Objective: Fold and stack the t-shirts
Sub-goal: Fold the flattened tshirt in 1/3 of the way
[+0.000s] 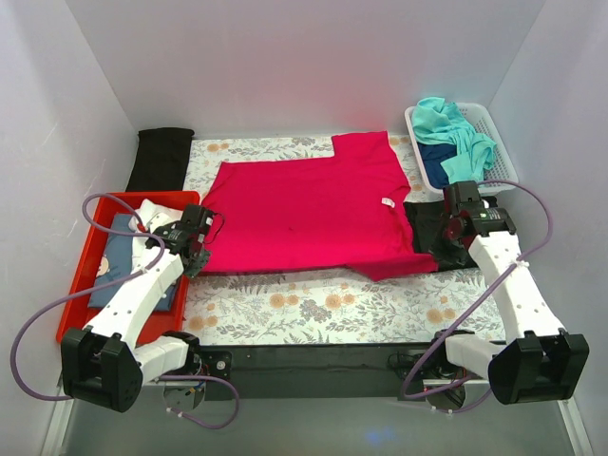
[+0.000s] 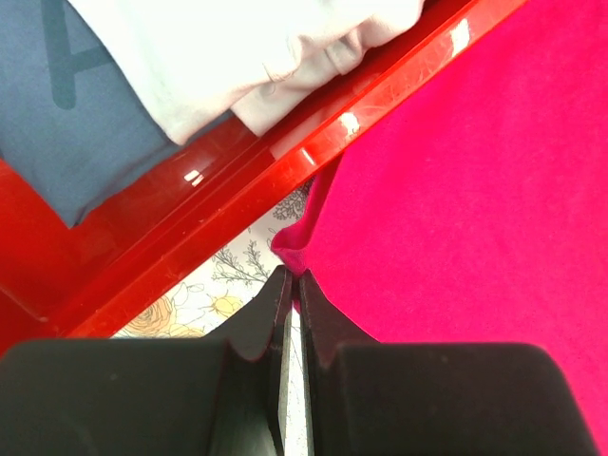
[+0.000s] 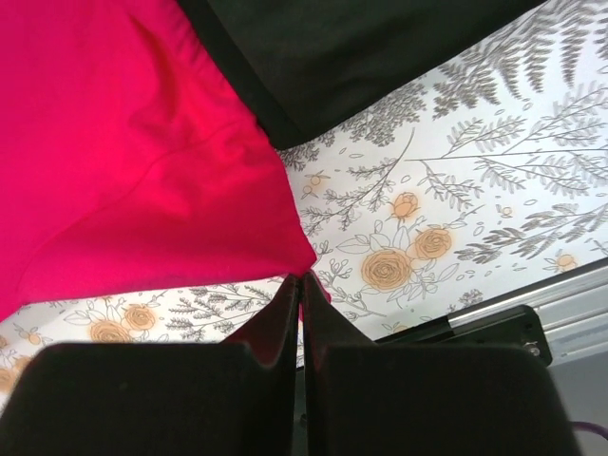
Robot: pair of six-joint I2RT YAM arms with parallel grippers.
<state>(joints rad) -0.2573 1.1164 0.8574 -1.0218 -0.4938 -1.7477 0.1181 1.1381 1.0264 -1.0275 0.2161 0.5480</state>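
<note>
Broadly, the flower-and-fern patterned table cover [image 1: 313, 309] carries the crimson-red short-sleeved cloth t-shirt [image 1: 313, 204], spread flat across the middle of the top view. Its lower left corner lies just beside the glossy red plastic tray [image 2: 285, 180], whose rim could snag it. The folded black cloth shirt [image 1: 423, 228] at its lower right might drag along. The left gripper [image 2: 291, 277] and right gripper [image 3: 301, 280] are both pinched tight on mere corner tips, which may slip out when lifted.
</note>
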